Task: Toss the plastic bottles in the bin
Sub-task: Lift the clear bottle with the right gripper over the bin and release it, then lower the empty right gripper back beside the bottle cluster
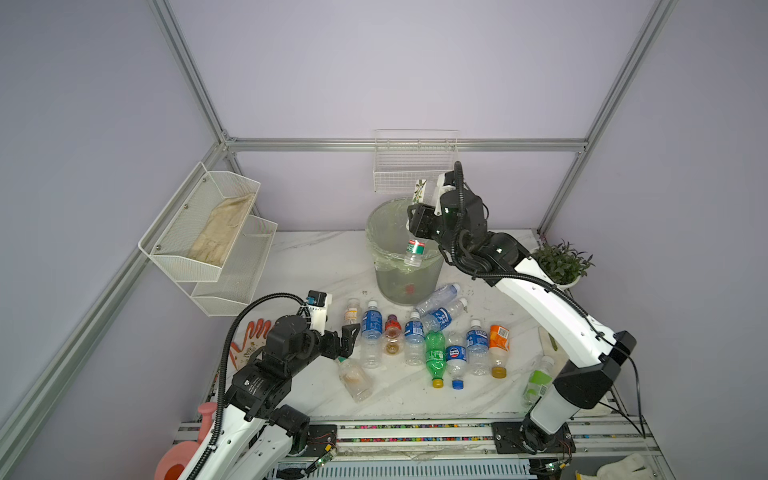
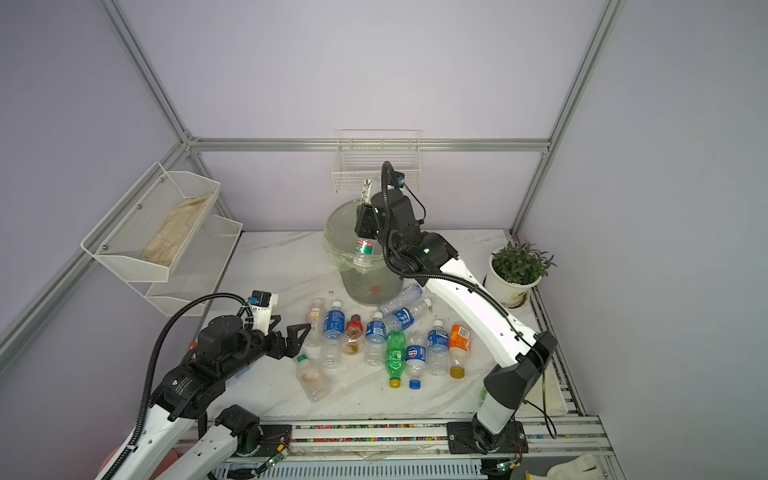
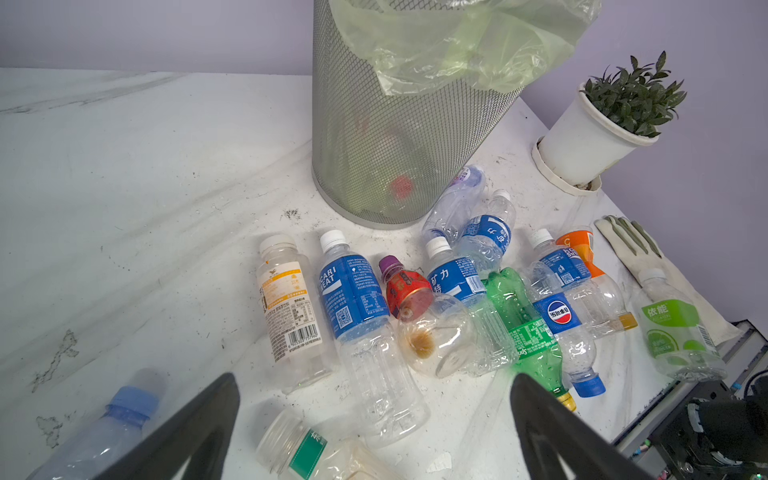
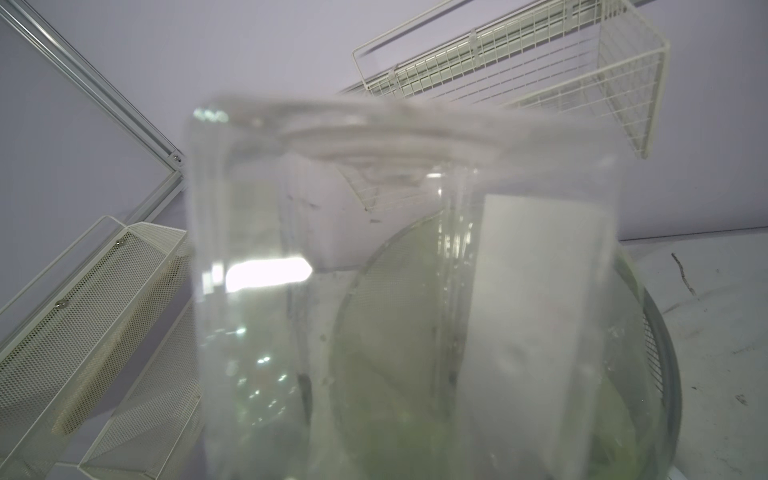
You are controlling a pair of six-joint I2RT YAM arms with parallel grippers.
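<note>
Top views both show a clear bottle (image 1: 414, 250) with a green and red label hanging neck-down over the mouth of the bin (image 1: 390, 286), its neck low near the front rim. The right pincer (image 1: 417, 237) is closed on the bottle's upper body. Right wrist view is almost filled by this bottle, close and blurred, with the bin's mesh wall and pale-green bag behind it. The bin stands upright toward the back of the surface (image 1: 307, 257). In the left wrist view something red (image 3: 401, 187) shows through the mesh near its bottom.

The other plastic bottles (image 1: 413, 336) lie on the surface in front of the bin, most side by side in a loose row. A pale-labelled one (image 1: 352, 312) is at the left end, then come several blue-labelled ones (image 1: 371, 326), a small red-labelled one (image 1: 392, 330) and a green bottle (image 1: 435, 357). An orange-labelled one (image 1: 498, 343) is at the right end. Two more bottles (image 1: 444, 316) lie tilted together just beside the bin's foot. A lime-labelled bottle (image 1: 539, 380) lies apart, near the right arm's base. A capless one (image 1: 354, 376) with a teal label at its neck lies just beside the left pincer (image 1: 345, 343), which hangs over the surface at the row's left end, jaws spread wide and empty. A potted plant (image 1: 562, 266) stands at the right edge.
</note>
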